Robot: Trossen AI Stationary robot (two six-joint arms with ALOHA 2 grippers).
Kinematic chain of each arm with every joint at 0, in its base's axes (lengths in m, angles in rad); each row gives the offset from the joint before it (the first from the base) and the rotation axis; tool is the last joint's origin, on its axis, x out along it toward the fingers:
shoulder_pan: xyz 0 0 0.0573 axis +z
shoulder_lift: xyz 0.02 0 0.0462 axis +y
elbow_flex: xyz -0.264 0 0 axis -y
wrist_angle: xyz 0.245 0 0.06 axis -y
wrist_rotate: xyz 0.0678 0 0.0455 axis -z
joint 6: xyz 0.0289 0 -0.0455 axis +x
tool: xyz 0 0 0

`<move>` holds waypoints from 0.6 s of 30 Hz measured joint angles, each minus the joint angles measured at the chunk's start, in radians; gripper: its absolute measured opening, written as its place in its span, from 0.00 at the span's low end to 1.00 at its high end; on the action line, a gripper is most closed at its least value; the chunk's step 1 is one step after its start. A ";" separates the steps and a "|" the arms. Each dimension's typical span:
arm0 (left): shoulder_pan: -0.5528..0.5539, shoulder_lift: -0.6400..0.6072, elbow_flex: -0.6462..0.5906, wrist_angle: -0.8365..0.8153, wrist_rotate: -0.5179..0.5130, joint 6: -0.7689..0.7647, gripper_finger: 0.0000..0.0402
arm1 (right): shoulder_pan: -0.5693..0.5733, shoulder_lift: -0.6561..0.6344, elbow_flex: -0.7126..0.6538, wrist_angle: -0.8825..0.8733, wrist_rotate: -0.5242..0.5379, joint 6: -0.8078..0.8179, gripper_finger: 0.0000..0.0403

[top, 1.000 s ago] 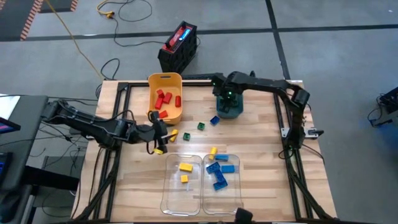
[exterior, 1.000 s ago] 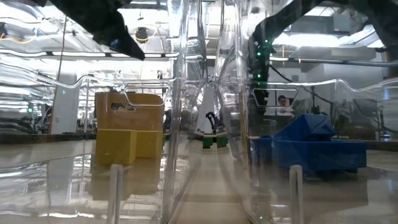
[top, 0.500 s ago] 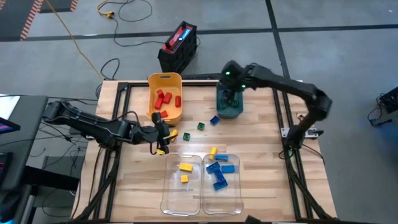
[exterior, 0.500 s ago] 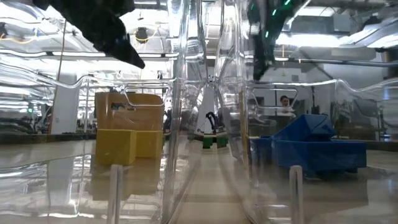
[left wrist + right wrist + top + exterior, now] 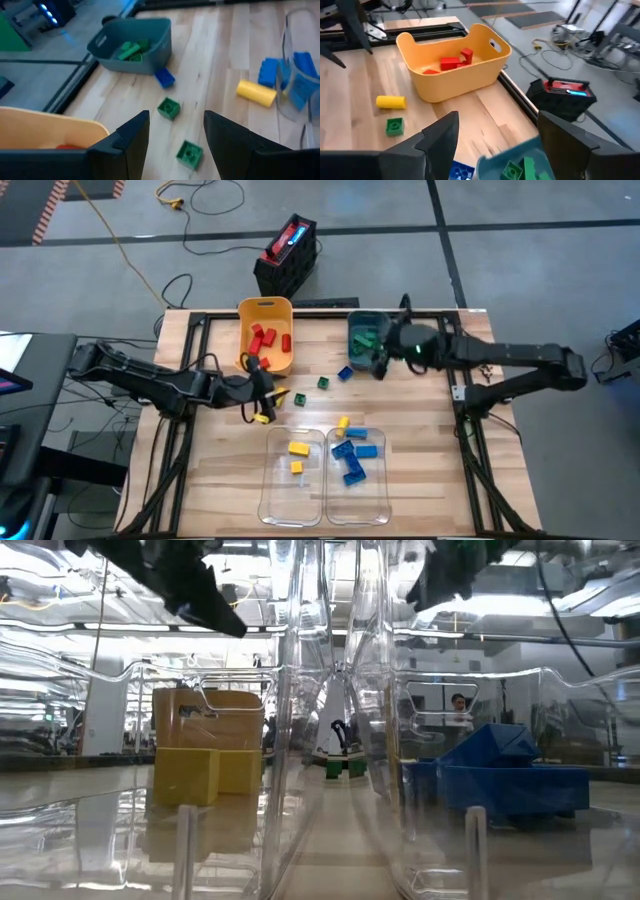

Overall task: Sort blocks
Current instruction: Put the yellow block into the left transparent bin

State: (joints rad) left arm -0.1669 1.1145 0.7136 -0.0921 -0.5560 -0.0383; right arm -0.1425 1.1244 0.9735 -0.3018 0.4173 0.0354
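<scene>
High view: four bins (image 5: 266,330), both arms' fingers (image 5: 172,145) parted, empty

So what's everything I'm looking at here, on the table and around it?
Yellow bin: one, far side of the table, left.
Red blocks: about four, in the yellow bin.
Teal bin: one, far side, right.
Green blocks: a few, in the teal bin.
Clear bins: two, side by side at the near edge.
Yellow blocks: two, in the left clear bin.
Blue blocks: about four, in the right clear bin.
Loose blocks: about six, green, blue and yellow, mid-table.
Black and red box: one, on the floor.
Left claw: open, by the yellow bin.
Right claw: open, beside the teal bin.
</scene>
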 joint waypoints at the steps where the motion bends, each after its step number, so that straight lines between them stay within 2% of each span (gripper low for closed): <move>1: 0.000 0.000 0.000 -0.013 0.002 -0.002 0.45 | 0.028 -0.016 -0.032 0.019 0.035 0.012 0.70; 6: 0.001 0.000 0.000 -0.050 0.002 -0.013 0.45 | 0.137 -0.061 -0.157 0.135 0.151 0.072 0.70; 12: 0.002 0.000 0.000 -0.063 0.002 -0.012 0.45 | 0.227 -0.056 -0.244 0.293 0.217 0.095 0.70; 18: -0.037 0.000 0.000 -0.275 0.001 0.015 0.45 | 0.328 -0.055 -0.282 0.351 0.221 0.115 0.70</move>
State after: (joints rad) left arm -0.2038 1.1141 0.7136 -0.3666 -0.5554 -0.0230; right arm 0.1854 1.0698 0.6918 0.0490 0.6384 0.1501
